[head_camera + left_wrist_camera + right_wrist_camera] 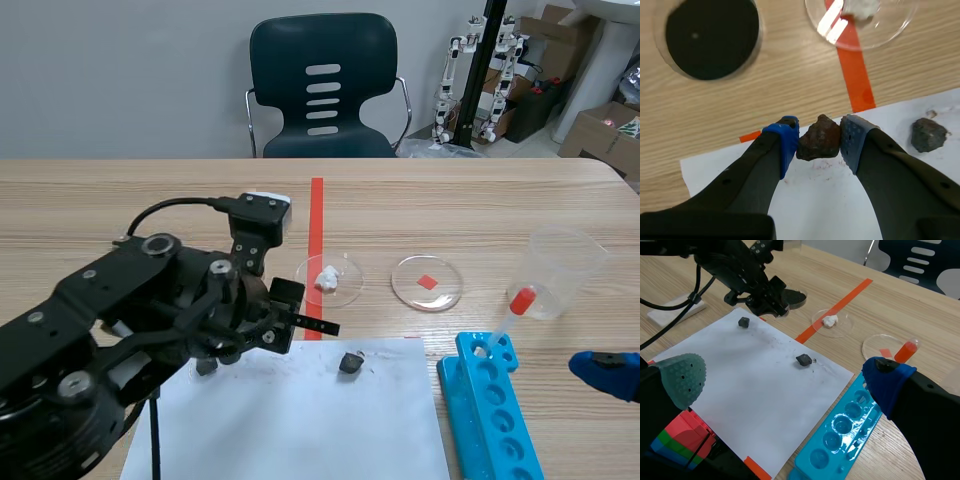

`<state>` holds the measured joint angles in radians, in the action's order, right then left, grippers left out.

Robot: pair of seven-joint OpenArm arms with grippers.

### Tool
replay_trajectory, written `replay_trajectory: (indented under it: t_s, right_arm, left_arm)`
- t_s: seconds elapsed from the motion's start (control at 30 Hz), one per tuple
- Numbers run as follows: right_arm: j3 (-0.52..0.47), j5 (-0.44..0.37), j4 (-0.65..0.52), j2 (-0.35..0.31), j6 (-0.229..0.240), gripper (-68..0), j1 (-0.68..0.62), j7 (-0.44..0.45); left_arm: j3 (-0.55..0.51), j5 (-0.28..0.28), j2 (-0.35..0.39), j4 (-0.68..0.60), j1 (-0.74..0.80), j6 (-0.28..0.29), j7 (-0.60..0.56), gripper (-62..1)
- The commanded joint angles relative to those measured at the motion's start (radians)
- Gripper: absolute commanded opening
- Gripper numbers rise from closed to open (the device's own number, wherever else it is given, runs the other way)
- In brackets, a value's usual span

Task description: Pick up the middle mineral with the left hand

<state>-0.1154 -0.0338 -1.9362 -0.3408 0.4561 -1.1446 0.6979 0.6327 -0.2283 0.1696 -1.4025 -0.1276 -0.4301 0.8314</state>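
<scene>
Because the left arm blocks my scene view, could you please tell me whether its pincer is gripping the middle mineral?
Observer: Yes. In the left wrist view the left pincer is shut on the reddish-brown mineral, with a pad pressed against each side.
Operator: Thank you. Is anything hidden behind that arm?
Observer: A clear dish holding a black disc sits on the bare wood ahead of the pincer.
Operator: And is the right pincer free?
Observer: The right wrist view shows the right pincer open, with nothing between its pads.
</scene>
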Motion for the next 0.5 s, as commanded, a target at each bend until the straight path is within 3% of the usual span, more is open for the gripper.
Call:
replay_trajectory:
  t_s: [0.0, 0.27, 0.47]
  right_arm:
    - [-0.001, -0.015, -0.008, 0.000, 0.001, 0.4, 0.001, 0.015]
    - [-0.001, -0.015, -0.008, 0.000, 0.001, 0.4, 0.001, 0.015]
    - [-0.001, -0.015, -0.008, 0.000, 0.001, 0.4, 0.001, 0.015]
  left_arm:
    - [0.001, 0.004, 0.030, -0.071, 0.043, -0.001, -0.061, -49.3]
    - [-0.056, 0.003, 0.217, -0.325, 0.274, 0.002, -0.431, -49.3]
    - [-0.148, -0.002, 0.374, -0.420, 0.481, 0.066, -0.687, -49.3]
